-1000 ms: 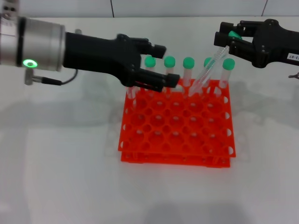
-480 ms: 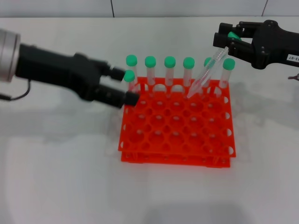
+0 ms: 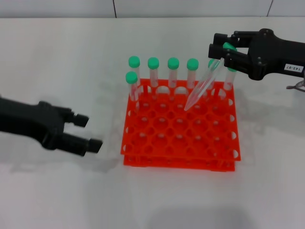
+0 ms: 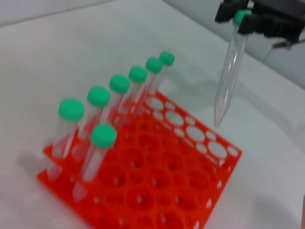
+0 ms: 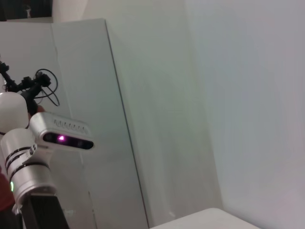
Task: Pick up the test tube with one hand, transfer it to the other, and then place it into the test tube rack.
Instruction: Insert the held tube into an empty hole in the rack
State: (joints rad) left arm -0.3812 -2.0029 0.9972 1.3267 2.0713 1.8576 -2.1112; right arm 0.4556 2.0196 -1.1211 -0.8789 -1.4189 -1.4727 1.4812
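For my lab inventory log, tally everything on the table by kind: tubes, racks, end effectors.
Standing tubes: 7, in the rack
Held test tube: 1, in the right end effector
Orange rack: 1
End effectors: 2, counting the left end effector, open beside the rack
Total: 11

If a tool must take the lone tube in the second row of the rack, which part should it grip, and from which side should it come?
Probably just under the green cap of that tube, coming from above. It stands upright in the test tube rack, so only its upper part is free. The tube behind it stands close, so closing across the row looks safer.
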